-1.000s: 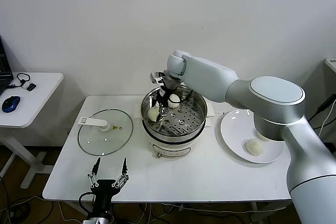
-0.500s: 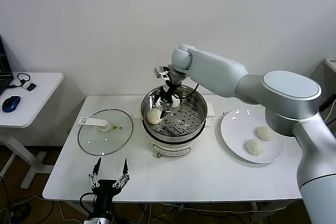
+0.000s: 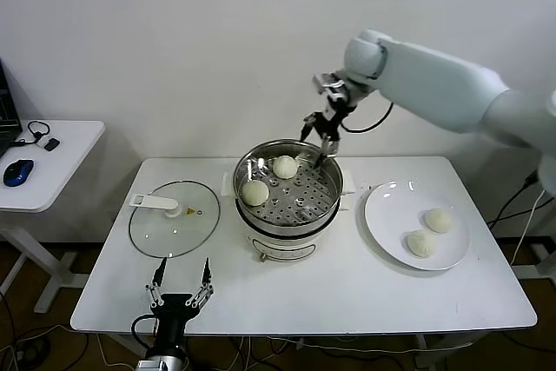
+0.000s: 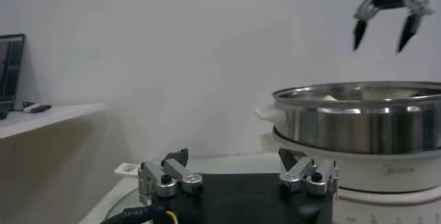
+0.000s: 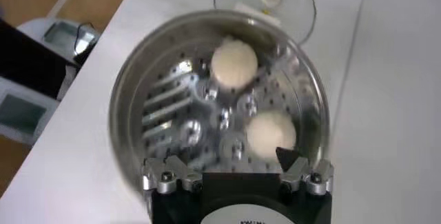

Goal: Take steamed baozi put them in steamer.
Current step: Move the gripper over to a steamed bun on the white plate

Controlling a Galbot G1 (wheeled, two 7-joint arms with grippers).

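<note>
The steel steamer (image 3: 328,194) sits on its white pot base mid-table. Two baozi lie on its perforated floor, one at the left (image 3: 255,192) and one at the back (image 3: 285,167); both also show in the right wrist view, one (image 5: 234,63) and the other (image 5: 271,133). Two more baozi, one (image 3: 438,220) and another (image 3: 421,243), rest on the white plate (image 3: 382,215) at the right. My right gripper (image 3: 319,129) is open and empty, raised above the steamer's back right rim. My left gripper (image 3: 182,283) is open, parked low at the table's front edge.
A flat glass lid (image 3: 174,217) with a white handle lies left of the steamer. A side desk (image 3: 52,162) at the far left holds a blue mouse. The wall stands close behind the table.
My right gripper has let go of a baozi at the left of the steamer, then risen out of the basket and moved right. The left arm has not moved.
</note>
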